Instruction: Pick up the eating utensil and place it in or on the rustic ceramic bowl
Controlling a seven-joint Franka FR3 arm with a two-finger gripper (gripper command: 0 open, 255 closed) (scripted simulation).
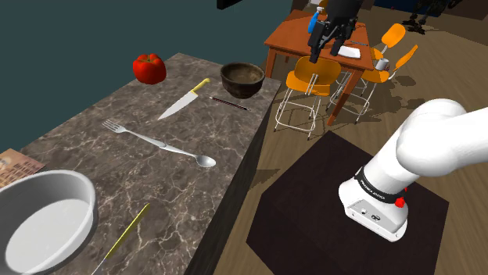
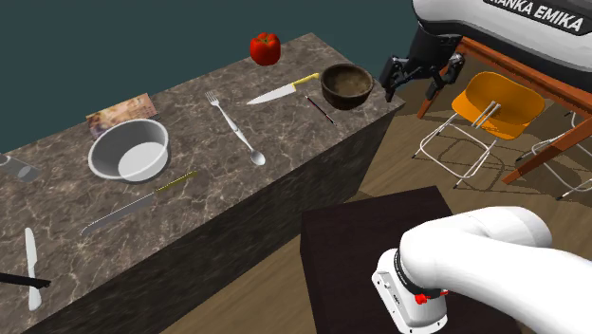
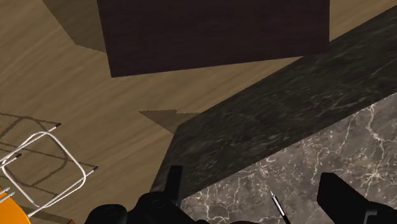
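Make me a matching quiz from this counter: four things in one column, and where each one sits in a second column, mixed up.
Things
1. red pepper
2. dark brown bowl
3. silver utensil
4. large pale bowl

Places
A. mid-counter, between the two bowls
B. the shoulder view's lower left
C. the counter's edge by the teal wall
D. the counter corner nearest the orange chairs

Pairs: 1-C, 2-D, 3-A, 4-B
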